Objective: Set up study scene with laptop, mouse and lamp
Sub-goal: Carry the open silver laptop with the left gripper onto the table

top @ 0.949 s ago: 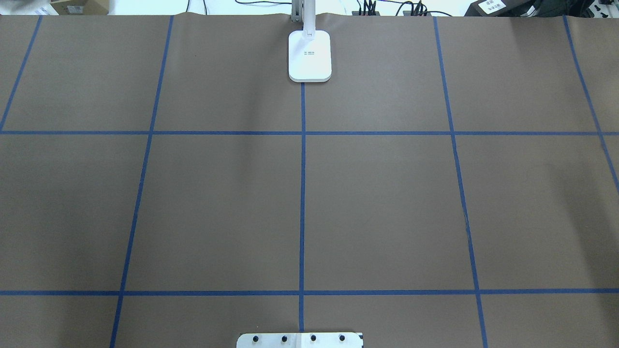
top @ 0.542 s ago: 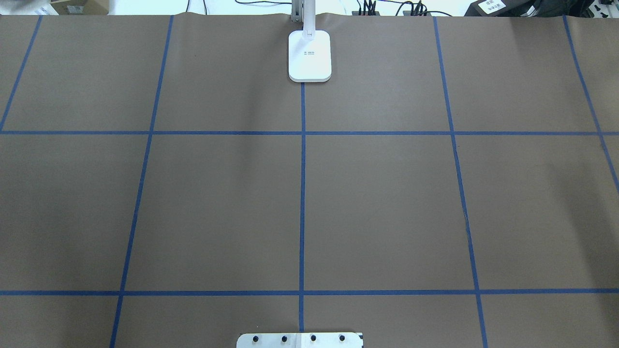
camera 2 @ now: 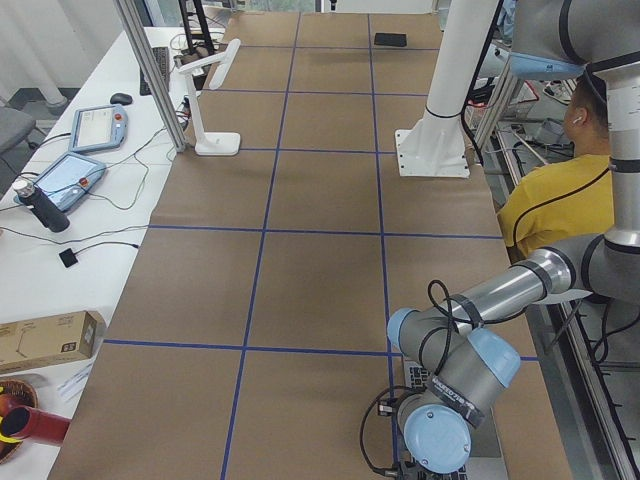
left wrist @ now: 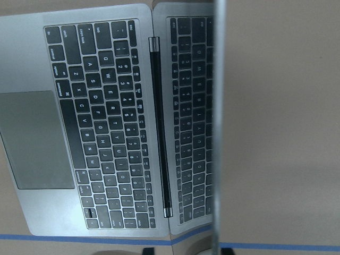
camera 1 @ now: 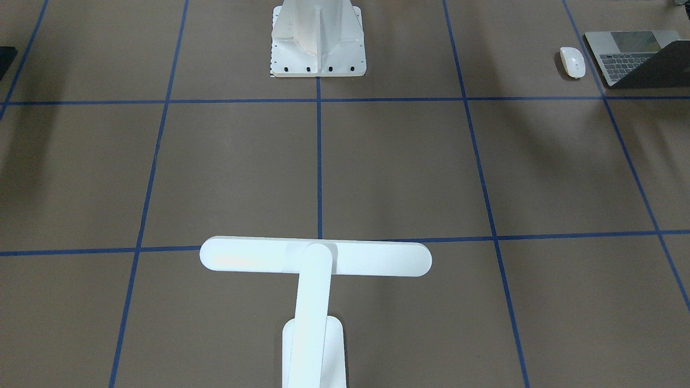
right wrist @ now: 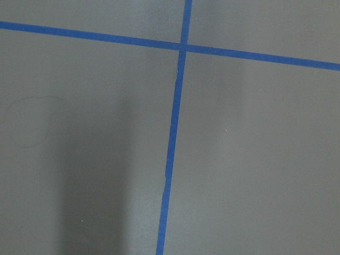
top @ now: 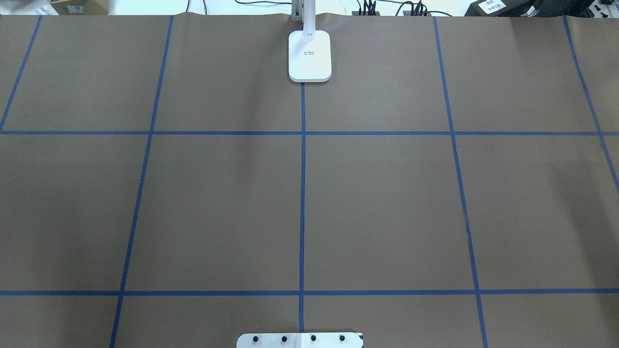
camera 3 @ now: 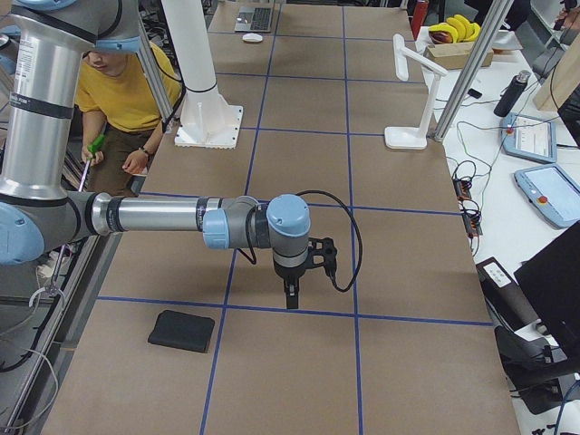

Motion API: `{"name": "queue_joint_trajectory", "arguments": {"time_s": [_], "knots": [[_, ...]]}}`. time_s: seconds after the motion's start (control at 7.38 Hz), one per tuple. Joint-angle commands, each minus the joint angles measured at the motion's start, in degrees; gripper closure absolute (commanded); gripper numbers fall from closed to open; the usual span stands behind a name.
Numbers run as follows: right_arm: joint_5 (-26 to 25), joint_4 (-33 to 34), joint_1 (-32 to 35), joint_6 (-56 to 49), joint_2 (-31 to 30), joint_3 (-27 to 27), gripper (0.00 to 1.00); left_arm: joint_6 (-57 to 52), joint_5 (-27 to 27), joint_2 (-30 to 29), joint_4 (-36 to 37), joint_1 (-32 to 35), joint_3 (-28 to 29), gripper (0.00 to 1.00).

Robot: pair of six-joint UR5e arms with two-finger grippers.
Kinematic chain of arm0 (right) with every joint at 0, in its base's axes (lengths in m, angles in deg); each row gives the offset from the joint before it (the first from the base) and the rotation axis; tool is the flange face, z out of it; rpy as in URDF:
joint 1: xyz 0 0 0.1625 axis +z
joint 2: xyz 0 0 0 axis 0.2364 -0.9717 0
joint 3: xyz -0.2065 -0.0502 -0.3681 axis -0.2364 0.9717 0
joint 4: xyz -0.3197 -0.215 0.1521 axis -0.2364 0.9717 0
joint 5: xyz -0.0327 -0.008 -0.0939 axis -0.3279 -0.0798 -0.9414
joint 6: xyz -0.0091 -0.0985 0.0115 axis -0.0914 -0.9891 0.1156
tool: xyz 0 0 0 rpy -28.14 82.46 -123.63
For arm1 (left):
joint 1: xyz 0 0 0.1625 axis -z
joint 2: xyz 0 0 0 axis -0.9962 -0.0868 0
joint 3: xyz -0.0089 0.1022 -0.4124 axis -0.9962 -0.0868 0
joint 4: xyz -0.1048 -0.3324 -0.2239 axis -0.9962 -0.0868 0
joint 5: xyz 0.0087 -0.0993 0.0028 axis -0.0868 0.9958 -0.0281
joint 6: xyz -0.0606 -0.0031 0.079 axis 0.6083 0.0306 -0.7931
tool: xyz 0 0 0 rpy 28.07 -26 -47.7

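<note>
The lamp stands at the table's far edge from the robot; its bar head point(camera 1: 315, 257) and base point(top: 310, 55) are white. The open grey laptop point(camera 1: 636, 56) lies on the robot's left side, with the white mouse point(camera 1: 572, 61) beside it. The left wrist view looks straight down on the laptop's keyboard point(left wrist: 101, 122). My left arm point(camera 2: 450, 395) hovers over the laptop; its gripper does not show clearly and I cannot tell its state. My right gripper point(camera 3: 291, 295) points down just above the bare table, near a tape crossing; I cannot tell whether it is open or shut.
The white ribbed pedestal point(camera 1: 318, 37) stands at the robot's side of the table. A flat black pad point(camera 3: 186, 331) lies near my right arm. An operator in yellow point(camera 2: 555, 195) sits beside the table. Blue tape lines point(top: 302, 193) divide the brown table.
</note>
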Motion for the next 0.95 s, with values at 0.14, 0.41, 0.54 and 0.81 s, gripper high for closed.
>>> {"name": "queue_joint_trajectory", "arguments": {"time_s": [0.14,0.41,0.54,0.81], "knots": [[0.00,0.00,0.00,0.00,0.00,-0.04,0.00,3.39,0.39,-0.74,0.28,-0.01,-5.87,1.00],[0.00,0.09,0.00,0.09,0.00,0.05,0.00,9.98,1.10,-4.24,0.37,-0.27,-9.57,1.00],[0.09,0.09,0.00,0.09,0.00,0.05,0.00,13.58,1.45,-6.26,0.28,-0.36,-11.32,1.00],[0.09,0.09,0.00,0.09,0.00,0.05,0.00,20.87,6.70,-11.26,0.19,-4.38,-12.04,1.00]]}}
